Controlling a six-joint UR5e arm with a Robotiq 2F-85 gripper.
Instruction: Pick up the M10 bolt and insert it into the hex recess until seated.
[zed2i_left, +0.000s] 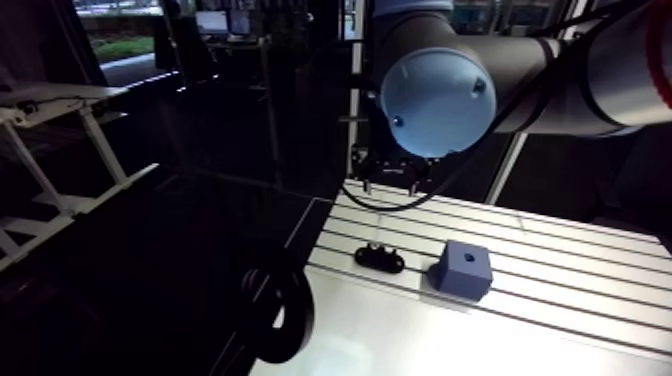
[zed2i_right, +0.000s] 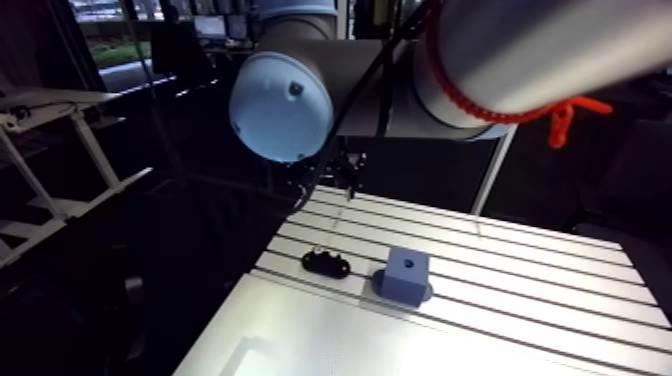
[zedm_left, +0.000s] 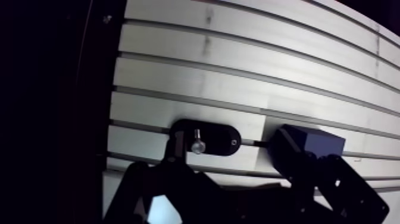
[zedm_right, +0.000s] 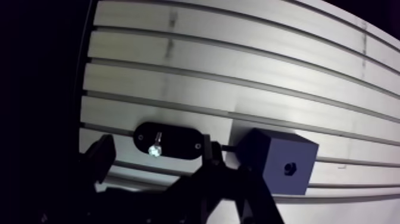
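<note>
Jaws nearest the wrist camera: dark, spread wide apart, gripping nothing, hanging above the slotted aluminium table (zedm_left: 238, 71). Small silver bolt (zedm_left: 198, 145) stands upright in a black oval holder (zedm_left: 217, 138), just ahead of the jaws, near the table's left edge. Blue cube-shaped block (zedm_right: 280, 158) with a small hole (zedm_right: 290, 168) in its top face sits just right of the holder, not touching it.

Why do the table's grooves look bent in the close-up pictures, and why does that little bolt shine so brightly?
Wrist view: the wide-angle lens bows the table's straight slots, and the bolt glints with reflected light against its black holder. Arm view: the slots run straight; the table is bright with glare, the surroundings dim.
</note>
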